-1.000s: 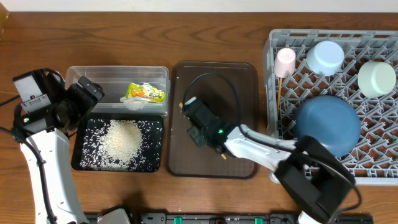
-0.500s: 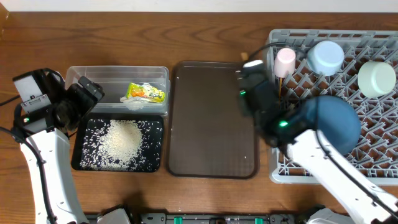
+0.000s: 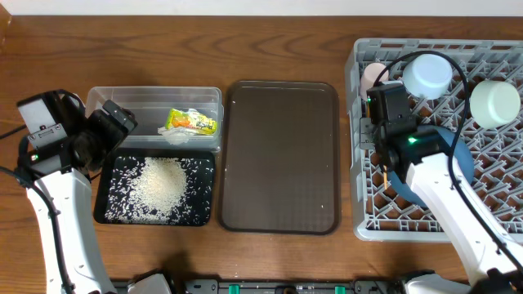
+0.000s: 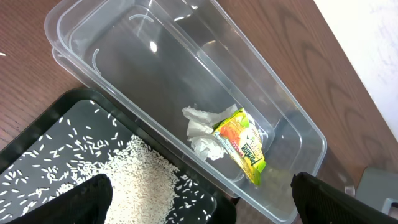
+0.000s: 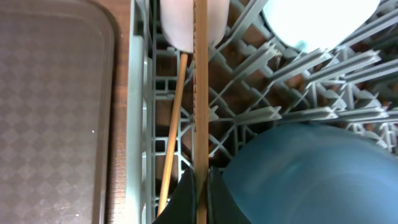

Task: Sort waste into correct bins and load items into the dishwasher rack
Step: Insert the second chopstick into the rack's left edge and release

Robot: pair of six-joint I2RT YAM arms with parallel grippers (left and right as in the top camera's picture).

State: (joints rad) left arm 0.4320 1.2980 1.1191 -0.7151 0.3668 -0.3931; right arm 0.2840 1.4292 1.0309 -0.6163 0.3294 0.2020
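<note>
My right gripper (image 5: 200,186) is shut on a wooden chopstick (image 5: 200,93) and holds it over the left edge of the grey dishwasher rack (image 3: 359,147); it shows from above in the overhead view (image 3: 384,122). A second chopstick (image 5: 174,137) lies in the rack below. The pink cup (image 5: 186,22), light blue bowl (image 3: 426,73), pale green bowl (image 3: 494,102) and dark blue bowl (image 5: 311,174) sit in the rack. My left gripper (image 4: 199,202) is open and empty over the clear tub (image 4: 155,62), which holds the wrapper (image 4: 242,143) and tissue (image 4: 202,130). Rice (image 3: 159,184) lies in the black tray (image 3: 110,208).
The brown serving tray (image 3: 282,155) lies between the bins and the rack, with nothing on it. The rack's left wall (image 5: 140,124) stands right beside the tray. The wooden table extends behind everything.
My right arm has swung from the brown serving tray over to the rack's left side, carrying the chopstick. The left arm has not moved.
</note>
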